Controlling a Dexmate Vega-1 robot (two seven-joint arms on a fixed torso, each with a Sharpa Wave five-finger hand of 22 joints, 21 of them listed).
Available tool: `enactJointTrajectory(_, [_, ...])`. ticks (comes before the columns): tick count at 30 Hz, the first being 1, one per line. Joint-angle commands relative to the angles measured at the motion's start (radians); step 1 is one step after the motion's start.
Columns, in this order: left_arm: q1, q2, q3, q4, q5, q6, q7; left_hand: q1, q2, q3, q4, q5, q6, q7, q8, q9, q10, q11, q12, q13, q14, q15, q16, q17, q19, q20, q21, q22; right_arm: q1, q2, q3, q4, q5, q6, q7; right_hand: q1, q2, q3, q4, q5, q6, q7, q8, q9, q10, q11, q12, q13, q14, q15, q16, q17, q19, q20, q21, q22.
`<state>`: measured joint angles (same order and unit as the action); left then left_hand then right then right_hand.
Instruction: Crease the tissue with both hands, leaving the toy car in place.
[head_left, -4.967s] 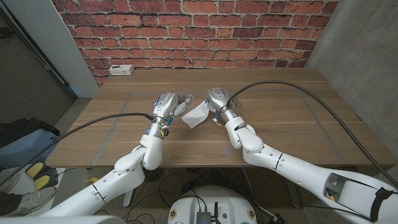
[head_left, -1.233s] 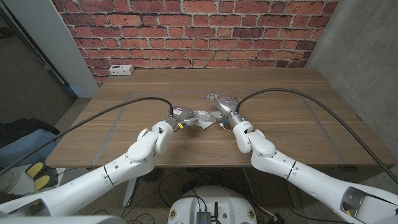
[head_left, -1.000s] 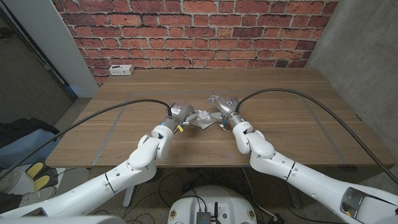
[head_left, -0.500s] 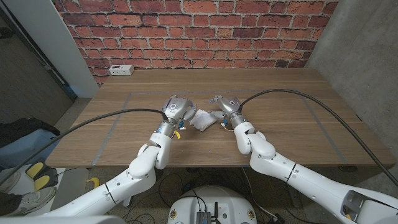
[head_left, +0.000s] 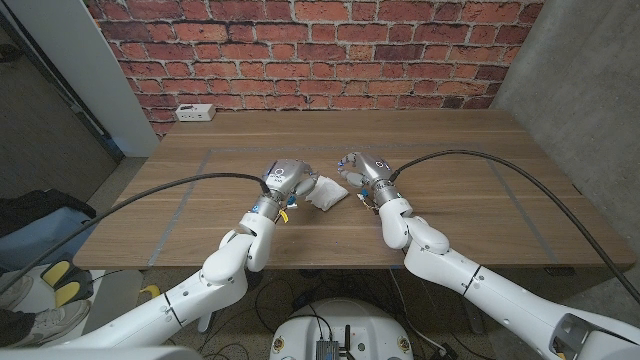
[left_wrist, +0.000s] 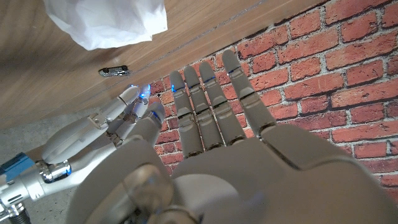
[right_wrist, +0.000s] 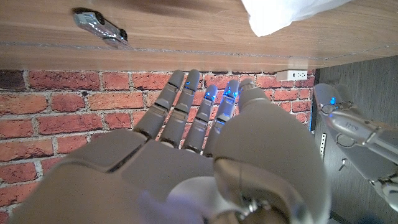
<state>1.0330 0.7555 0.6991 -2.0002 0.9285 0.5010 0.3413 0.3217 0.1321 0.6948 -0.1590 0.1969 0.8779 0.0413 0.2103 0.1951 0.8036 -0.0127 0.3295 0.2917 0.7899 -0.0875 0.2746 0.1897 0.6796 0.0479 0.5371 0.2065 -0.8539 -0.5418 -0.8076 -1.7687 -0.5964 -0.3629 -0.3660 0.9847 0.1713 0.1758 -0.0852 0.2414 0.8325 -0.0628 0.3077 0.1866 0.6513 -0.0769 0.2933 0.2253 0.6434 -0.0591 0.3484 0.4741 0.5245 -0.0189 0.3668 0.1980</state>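
Observation:
The white tissue lies crumpled on the wooden table, between my two hands. My left hand hovers just to its left, holding nothing. In the left wrist view its fingers reach out straight, past the tissue. My right hand is just right of the tissue and also holds nothing, its fingers spread. A small silver toy car sits on the table beyond the right hand, apart from the tissue. In the left wrist view the car lies between the tissue and the right hand.
A white power strip lies at the table's far left corner, against the brick wall. Faint tape lines mark a rectangle on the tabletop. The table's front edge runs close below both forearms.
Five seconds ago the right hand alone held the tissue up. Since then it has let go, leaving the tissue crumpled on the table.

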Motion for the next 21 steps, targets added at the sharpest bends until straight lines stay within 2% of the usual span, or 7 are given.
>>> enactJointTrajectory(1, [-0.038, 0.017, 0.011, -0.016, -0.035, -0.004, -0.172, -0.009, -0.009, 0.013, 0.006, 0.005, -0.039, 0.004, -0.019, -0.005, -0.027, 0.010, -0.026, -0.013, -0.023, 0.011, -0.025, -0.011, 0.016, 0.006, 0.005, -0.009, 0.028, -0.046, -0.001, -0.011, 0.062, 0.060, 0.077, 0.010, 0.000, 0.021, -0.003, -0.017, 0.085, 0.022, 0.021, 0.003, 0.047, -0.006, 0.015, 0.003, 0.028, -0.147, 0.006, -0.004, -0.001, -0.011, 0.009, 0.001])
enactJointTrajectory(7, [-0.059, 0.022, 0.019, -0.021, -0.043, 0.009, -0.252, -0.027, -0.007, 0.032, 0.015, 0.004, -0.117, 0.004, -0.037, -0.012, -0.083, 0.012, -0.080, -0.045, -0.077, 0.025, -0.075, -0.019, 0.005, 0.016, -0.013, -0.023, 0.054, -0.061, -0.017, -0.027, 0.059, 0.040, 0.160, 0.058, 0.009, 0.054, -0.036, -0.024, 0.084, 0.013, 0.009, 0.004, 0.051, -0.005, 0.011, 0.004, 0.033, -0.148, 0.004, -0.006, -0.002, -0.018, 0.012, 0.001])
enactJointTrajectory(10, [-0.077, 0.029, 0.024, -0.023, -0.058, 0.005, -0.306, -0.032, -0.003, 0.039, 0.018, 0.003, -0.138, 0.012, -0.039, -0.013, -0.100, 0.023, -0.096, -0.054, -0.099, 0.032, -0.087, -0.019, 0.003, 0.019, -0.018, -0.026, 0.073, -0.062, -0.029, -0.039, 0.060, 0.015, 0.219, 0.080, 0.018, 0.079, -0.045, -0.035, 0.033, -0.005, -0.022, 0.004, 0.019, -0.021, -0.011, 0.003, 0.001, -0.146, -0.004, 0.003, -0.017, -0.006, 0.011, 0.002])
enactJointTrajectory(12, [-0.087, 0.036, 0.023, -0.022, -0.077, -0.011, -0.334, -0.037, 0.002, 0.047, 0.022, 0.002, -0.160, 0.014, -0.039, -0.014, -0.117, 0.025, -0.109, -0.064, -0.121, 0.043, -0.095, -0.019, -0.001, 0.019, -0.025, -0.027, 0.083, -0.064, -0.037, -0.046, 0.055, -0.001, 0.248, 0.087, 0.026, 0.093, -0.044, -0.039, 0.016, -0.020, -0.034, 0.004, 0.007, -0.027, -0.019, 0.003, -0.018, -0.144, -0.011, 0.006, -0.028, 0.004, 0.009, 0.002])
enactJointTrajectory(13, [-0.095, 0.041, 0.024, -0.022, -0.088, -0.019, -0.356, -0.040, 0.006, 0.049, 0.025, 0.001, -0.173, 0.015, -0.042, -0.014, -0.123, 0.026, -0.114, -0.067, -0.125, 0.047, -0.095, -0.018, -0.003, 0.019, -0.027, -0.027, 0.088, -0.065, -0.040, -0.049, 0.054, -0.006, 0.263, 0.090, 0.029, 0.103, -0.042, -0.042, 0.009, -0.032, -0.040, 0.004, 0.002, -0.046, -0.025, 0.002, -0.032, -0.141, -0.015, 0.008, -0.032, 0.008, 0.009, 0.003])
enactJointTrajectory(17, [-0.113, 0.046, 0.031, -0.019, -0.102, -0.029, -0.401, -0.054, 0.057, 0.073, 0.071, -0.002, -0.219, 0.016, -0.039, -0.014, -0.159, 0.030, -0.135, -0.083, -0.175, 0.057, -0.099, -0.011, -0.060, 0.014, -0.057, -0.026, 0.104, -0.065, -0.051, -0.056, 0.054, -0.022, 0.305, 0.108, 0.038, 0.142, -0.037, -0.046, -0.015, -0.060, -0.061, 0.004, -0.012, -0.079, -0.040, 0.000, -0.074, -0.139, -0.029, 0.017, -0.064, 0.014, 0.001, 0.004])
enactJointTrajectory(21, [-0.121, 0.048, 0.036, -0.017, -0.101, -0.028, -0.414, -0.057, 0.064, 0.083, 0.090, -0.004, -0.239, 0.016, -0.040, -0.014, -0.171, 0.029, -0.139, -0.088, -0.192, 0.057, -0.099, -0.010, -0.074, 0.011, -0.064, -0.025, 0.120, -0.063, -0.066, -0.059, 0.048, -0.037, 0.340, 0.135, 0.043, 0.199, -0.030, -0.045, -0.058, -0.099, -0.090, 0.003, -0.030, -0.104, -0.059, -0.003, -0.115, -0.149, -0.041, 0.028, -0.090, 0.012, -0.002, 0.005])
